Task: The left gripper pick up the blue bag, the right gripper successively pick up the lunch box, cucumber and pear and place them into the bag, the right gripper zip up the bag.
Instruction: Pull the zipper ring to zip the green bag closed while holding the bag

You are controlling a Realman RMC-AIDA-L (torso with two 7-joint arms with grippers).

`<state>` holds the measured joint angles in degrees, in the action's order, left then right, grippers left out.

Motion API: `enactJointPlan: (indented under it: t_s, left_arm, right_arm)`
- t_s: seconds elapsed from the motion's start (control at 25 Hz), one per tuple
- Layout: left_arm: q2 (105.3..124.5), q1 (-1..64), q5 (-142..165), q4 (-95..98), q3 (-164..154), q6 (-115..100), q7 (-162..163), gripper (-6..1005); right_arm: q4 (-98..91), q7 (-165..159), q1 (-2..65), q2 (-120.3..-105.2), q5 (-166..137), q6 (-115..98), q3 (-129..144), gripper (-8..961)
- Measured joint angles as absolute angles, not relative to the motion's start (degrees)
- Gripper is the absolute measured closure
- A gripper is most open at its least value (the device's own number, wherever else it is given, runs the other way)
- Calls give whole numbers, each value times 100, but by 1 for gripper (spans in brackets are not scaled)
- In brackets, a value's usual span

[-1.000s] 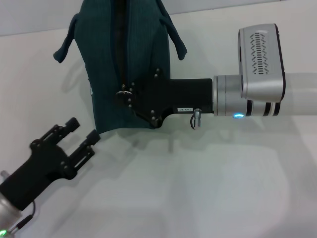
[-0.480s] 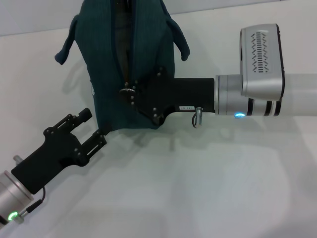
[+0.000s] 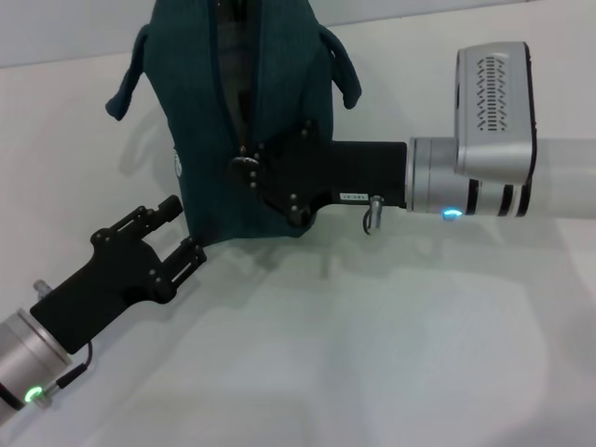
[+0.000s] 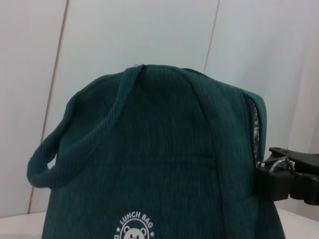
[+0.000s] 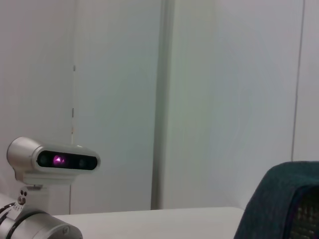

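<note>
While right claw (image 3: pixel 244 168) pinches zipper pull, left claw (image 3: pixel 182 231) wide, beside blue bag (image 3: pixel 209 140)

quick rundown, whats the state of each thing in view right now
blue bag: upright on the table, zipper partly open towards the top
zipper pull: partway along the zipper, at the right gripper's tips
right gripper: shut on the zipper pull
left gripper: open, at the bag's lower corner, holding nothing

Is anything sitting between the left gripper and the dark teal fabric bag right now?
Nothing visible: the left gripper, jaws open, sits at the dark teal fabric bag's lower corner, bare white table around.
</note>
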<state>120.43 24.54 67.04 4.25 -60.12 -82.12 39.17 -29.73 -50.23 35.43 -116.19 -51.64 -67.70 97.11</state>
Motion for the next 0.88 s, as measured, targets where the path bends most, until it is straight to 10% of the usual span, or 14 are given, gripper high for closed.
enactJointPlan:
  t_s: [0.88]
  left_arm:
    - [12076,2561,6541,281,-5987,-7964,3215,945]
  right_arm:
    - [-2963,-5269,3188,-11584,-4968,-6861,9696,923]
